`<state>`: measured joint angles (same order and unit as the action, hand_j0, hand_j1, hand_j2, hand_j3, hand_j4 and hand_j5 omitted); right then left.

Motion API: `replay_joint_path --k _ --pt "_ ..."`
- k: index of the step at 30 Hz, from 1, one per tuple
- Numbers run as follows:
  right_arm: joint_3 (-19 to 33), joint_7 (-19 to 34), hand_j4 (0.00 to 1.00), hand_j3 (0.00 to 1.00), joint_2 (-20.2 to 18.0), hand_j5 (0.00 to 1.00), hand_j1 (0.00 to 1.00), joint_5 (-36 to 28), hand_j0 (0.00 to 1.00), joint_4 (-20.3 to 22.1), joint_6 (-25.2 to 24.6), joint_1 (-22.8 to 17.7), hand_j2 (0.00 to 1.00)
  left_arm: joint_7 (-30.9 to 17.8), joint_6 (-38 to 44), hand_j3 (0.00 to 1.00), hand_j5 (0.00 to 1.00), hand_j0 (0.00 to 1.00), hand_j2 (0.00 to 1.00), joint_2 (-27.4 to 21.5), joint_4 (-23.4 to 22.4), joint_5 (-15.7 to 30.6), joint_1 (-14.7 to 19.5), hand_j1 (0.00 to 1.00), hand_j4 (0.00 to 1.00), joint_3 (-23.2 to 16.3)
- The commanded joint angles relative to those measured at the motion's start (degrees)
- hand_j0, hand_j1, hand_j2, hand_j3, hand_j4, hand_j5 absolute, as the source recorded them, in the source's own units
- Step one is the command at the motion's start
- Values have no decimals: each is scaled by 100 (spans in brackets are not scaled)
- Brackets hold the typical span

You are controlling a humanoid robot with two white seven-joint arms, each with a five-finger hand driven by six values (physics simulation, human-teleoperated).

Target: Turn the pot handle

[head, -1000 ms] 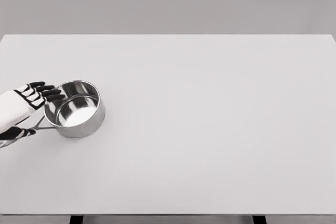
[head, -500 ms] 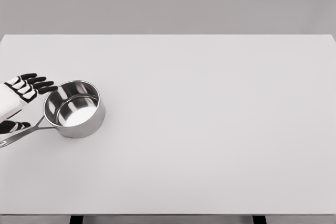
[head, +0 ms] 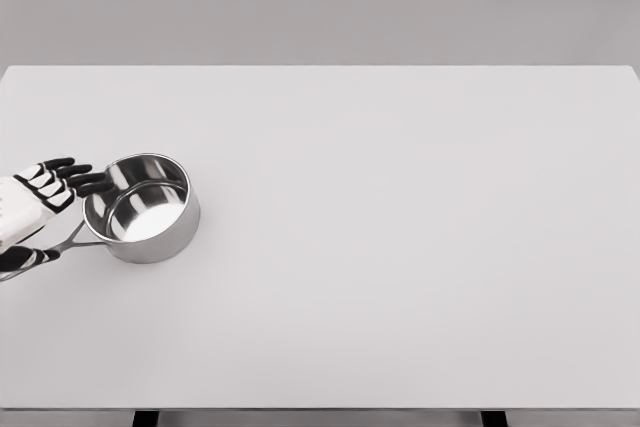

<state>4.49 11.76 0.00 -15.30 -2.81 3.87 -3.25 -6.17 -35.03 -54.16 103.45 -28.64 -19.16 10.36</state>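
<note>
The desk [head: 400,247] is taking up nearly the whole head view, a pale flat top with the pot sitting far over on its left side, close to the left border. The pot [head: 143,209] is standing upright, a shiny steel saucepan with nothing visible inside. Its handle [head: 68,241] is pointing out to the lower left, thin and partly covered. The left hand [head: 38,209] is reaching in from the left edge, with its fingers [head: 82,179] extending toward the pot's rim and its thumb sitting down by the handle; it looks loosely open around the handle rather than clamping it, though the exact contact is too small to tell.

The main risk, as I judge it, is that the pot is light and slick, so a push on the handle could be sliding the whole pot sideways instead of turning it. The fingers near the rim could also be tipping it. The right hand is not showing.
</note>
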Motion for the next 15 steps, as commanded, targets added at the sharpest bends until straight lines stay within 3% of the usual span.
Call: replay_joint_path --k 1,15 --pt "0 1 100 100 0 100 100 1 100 0 0 0 100 1 3 100 100 100 100 -7 0 -10 0 100 100 -8" --pt "0 1 100 100 0 100 100 1 100 0 0 0 100 10 3 100 100 100 100 -16 0 -98 -9 100 100 -87"
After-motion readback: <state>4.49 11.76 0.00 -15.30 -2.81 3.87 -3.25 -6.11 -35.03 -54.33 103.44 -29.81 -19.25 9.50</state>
